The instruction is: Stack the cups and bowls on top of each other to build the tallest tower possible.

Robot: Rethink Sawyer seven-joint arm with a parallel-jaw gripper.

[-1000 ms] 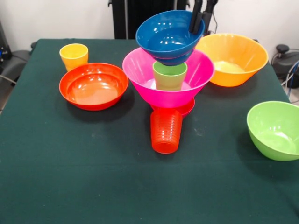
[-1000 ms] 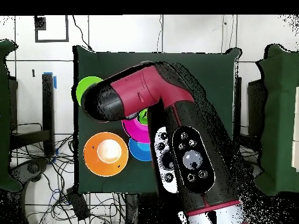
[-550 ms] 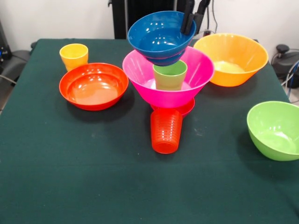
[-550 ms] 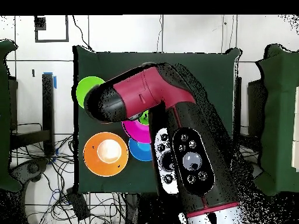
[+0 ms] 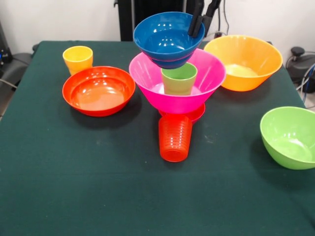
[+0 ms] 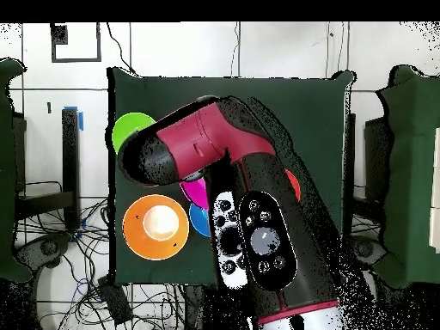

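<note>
**Claw carried blue bowl above the tower**

Claw came down from the top edge of the front view, right of centre, and its two dark fingers pinched the far right rim of the medium blue bowl, one finger inside the wall and one outside. Held by one side only, the bowl hung a little tilted over the upper left rim of the large pink bowl; whether the two touched could not be told. The light green cup stood upright inside the pink bowl, which I judge was why the blue bowl stayed high: it had to clear the cup or sit upon it.

Under the pink bowl a red rim showed, so the tower rested on a small base. The ribbed orange-red cup lay on its side just in front of it on the counter. The yellow cup and red-orange bowl waited at the upper left, the yellow-orange bowl at the upper right, the lime green bowl at the right edge.

In the overhead view the arm covered most of the tower.
</note>
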